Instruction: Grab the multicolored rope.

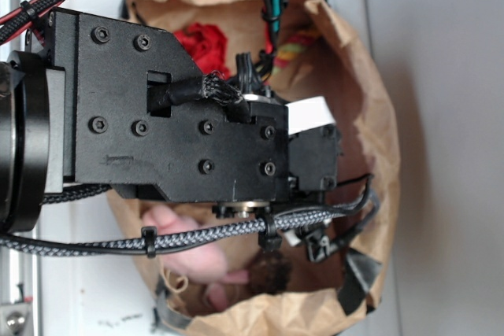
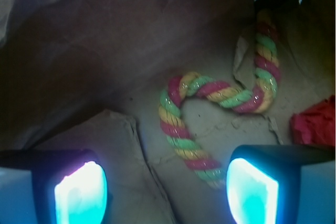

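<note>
A: Two finger pads (image 2: 81,192) fill the bottom of the wrist view, set wide apart with nothing between them, so the gripper (image 2: 165,192) is open and empty.

B: So nothing is grabbed yet. Where is the multicolored rope (image 2: 220,95)?

A: It lies on the floor of the brown paper bag (image 1: 370,116). Its near end sits just beside the right-hand pad, then it snakes away in an S toward the far wall, where its other end runs into shadow.

B: What is left, then?

A: By my reading, the whole grasp: lower, straddle a stretch of rope, close.

B: Any room to work?

A: Some. A creased fold of paper rises near the left-hand pad, and the red fabric flower (image 2: 315,124) lies at the right edge, apart from the rope. From outside, the arm hangs over the bag's mouth, hiding most of it; the pink plush toy (image 1: 189,249) shows at the lower rim, under the arm.
</note>
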Robot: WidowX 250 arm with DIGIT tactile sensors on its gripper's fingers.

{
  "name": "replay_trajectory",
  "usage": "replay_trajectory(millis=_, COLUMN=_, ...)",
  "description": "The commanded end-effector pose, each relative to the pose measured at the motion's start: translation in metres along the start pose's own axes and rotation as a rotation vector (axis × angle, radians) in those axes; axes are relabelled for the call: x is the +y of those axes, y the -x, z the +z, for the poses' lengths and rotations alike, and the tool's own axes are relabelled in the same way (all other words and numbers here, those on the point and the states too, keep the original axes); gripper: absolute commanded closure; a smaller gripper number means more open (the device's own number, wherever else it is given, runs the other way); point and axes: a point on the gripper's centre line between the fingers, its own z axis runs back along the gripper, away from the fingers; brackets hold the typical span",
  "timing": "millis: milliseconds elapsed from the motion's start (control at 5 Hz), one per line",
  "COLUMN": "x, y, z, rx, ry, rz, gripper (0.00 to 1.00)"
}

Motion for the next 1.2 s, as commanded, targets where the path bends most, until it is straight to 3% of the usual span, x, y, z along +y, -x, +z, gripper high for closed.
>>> replay_trajectory(millis=0, x=0.013, y=-0.03, z=-0.01, rx=-0.083, ry=0.01, rz=-0.009, gripper=0.0)
replay_trajectory(millis=400, x=0.018, y=-0.035, z=-0.018, rx=-0.115, ry=-0.005, rz=-0.005, gripper=0.0)
replay_trajectory(millis=600, x=0.017, y=-0.027, z=-0.024, rx=-0.097, ry=-0.051, rz=0.073, gripper=0.0)
replay_trajectory(millis=1000, x=0.016, y=-0.019, z=-0.044, rx=-0.093, ry=-0.042, rz=0.094, gripper=0.0)
